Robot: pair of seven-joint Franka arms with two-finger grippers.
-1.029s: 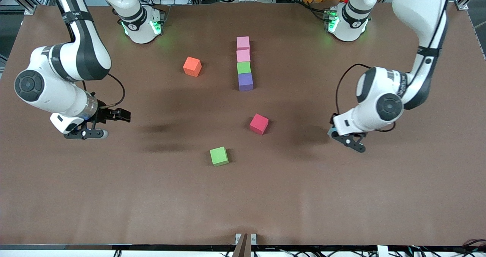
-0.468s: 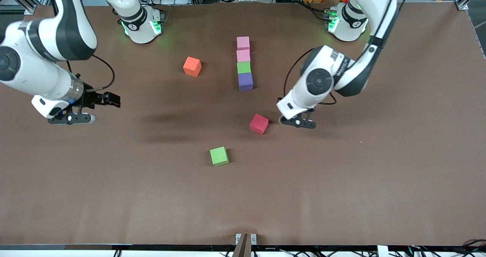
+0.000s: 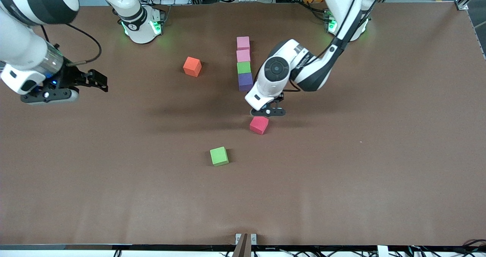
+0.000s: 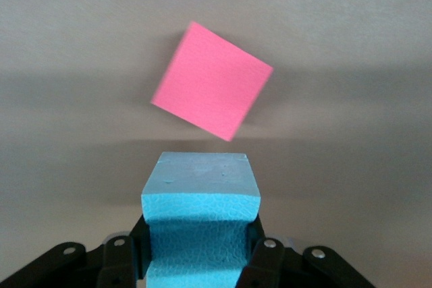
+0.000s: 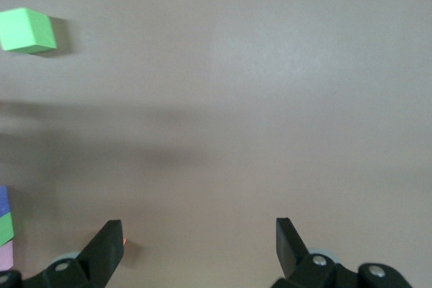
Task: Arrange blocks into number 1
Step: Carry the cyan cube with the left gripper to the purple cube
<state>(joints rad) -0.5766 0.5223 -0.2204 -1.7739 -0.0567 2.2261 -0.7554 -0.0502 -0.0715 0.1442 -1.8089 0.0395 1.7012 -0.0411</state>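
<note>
Brown worktop [image 3: 341,181] with a pair of arms and loose foam cubes. A straight column of four touching blocks runs away from the front camera near the middle of the worktop: the purple block [image 3: 245,81] is nearest to that camera, then the green block of the column [image 3: 243,67], then the nearer pink block [image 3: 243,55], and last the farthest pink block [image 3: 243,43]. The orange block [image 3: 192,66] lies apart from the column, toward the right arm's end of the worktop. The red block [image 3: 259,124] lies nearer to the front camera than the column, turned askew to it. The loose green block [image 3: 219,156] lies nearer still to that camera and well apart from the red one.

The left gripper [image 3: 268,112] hangs low over the worktop between the purple block and the red block, just above the red one. In the left wrist view its jaws are clamped on a sky-blue block [image 4: 200,217], held by two side faces with the top face showing; the red block [image 4: 212,80] lies on the worktop just past it, not touching.

The right gripper [image 3: 48,95] is raised over bare worktop at the right arm's end, well apart from every block, and is still rising. In the right wrist view its jaws [image 5: 196,247] stand wide apart with nothing between them; the loose green block [image 5: 27,30] shows in the distance.
</note>
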